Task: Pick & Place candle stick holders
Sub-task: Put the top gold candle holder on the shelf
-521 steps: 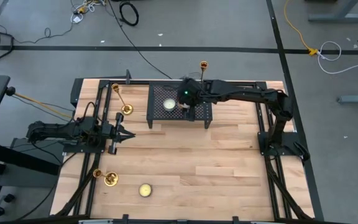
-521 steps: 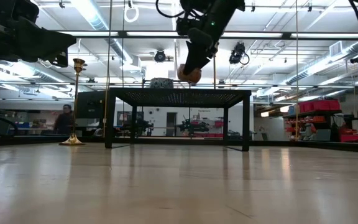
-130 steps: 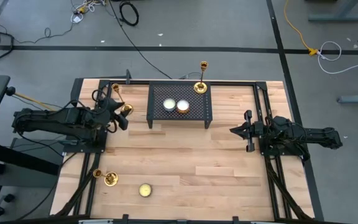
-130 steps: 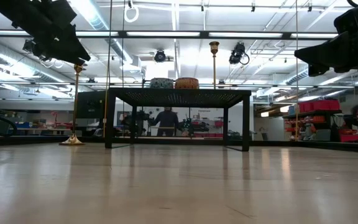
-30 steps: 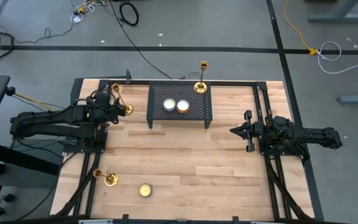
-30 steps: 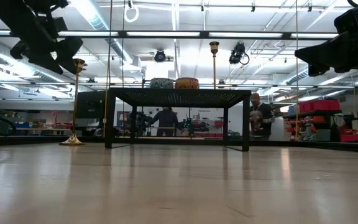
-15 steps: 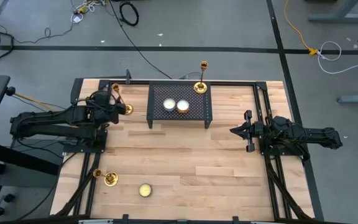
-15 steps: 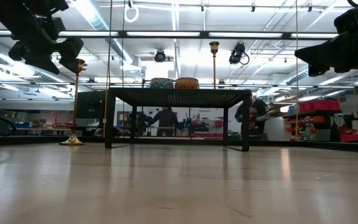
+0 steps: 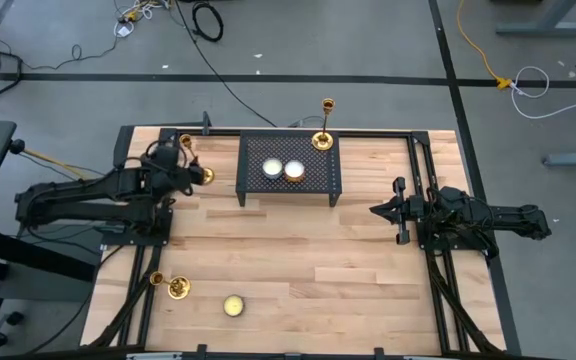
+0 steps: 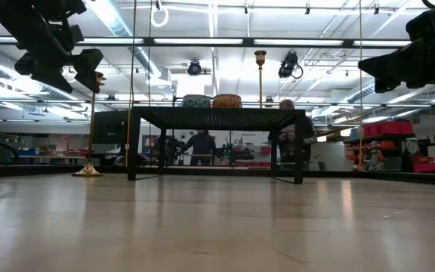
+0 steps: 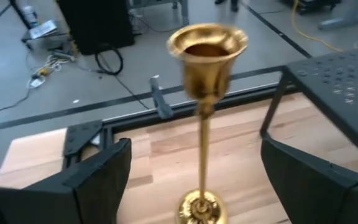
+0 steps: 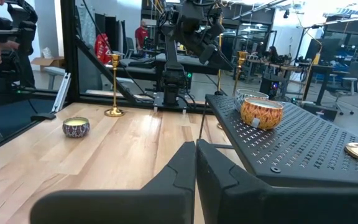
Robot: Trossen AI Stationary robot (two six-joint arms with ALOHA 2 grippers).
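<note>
Workshop floor w/ cables surrounds the wooden table (image 9: 298, 250); black mesh rack (image 9: 290, 170) stands at the far centre, carrying 2 candle tins (image 9: 283, 170).

Candle stick holders, 3 total: no. 1 (image 9: 197, 170) stands upright at the far left of the table, just beside the rack's left end; no. 2 (image 9: 320, 135) stands on the rack's far right corner; no. 3 (image 9: 173, 287) stands near the front left edge, w/ a loose candle tin (image 9: 233, 305) just beside it.

Left hand (image 9: 176, 165) is at no. 1 (image 11: 202, 124), fingers (image 11: 101, 180) spread wide on either side of the stem, not touching; nothing gripped. Right hand (image 9: 388, 210) waits at the right side of the table, fingers pressed together, empty.

Handling, est.: polished brass, rigid, prob. slippery; thin tall stem over a small flared base, so top-heavy and easily tipped. Recommend taking hold on the stem below the cup, approx. mid-height; close squarely, lift vertically, avoid side load; set base flat before release.

Markings: no legible brand, label or text; the tins' patterned sides are unreadable.
</note>
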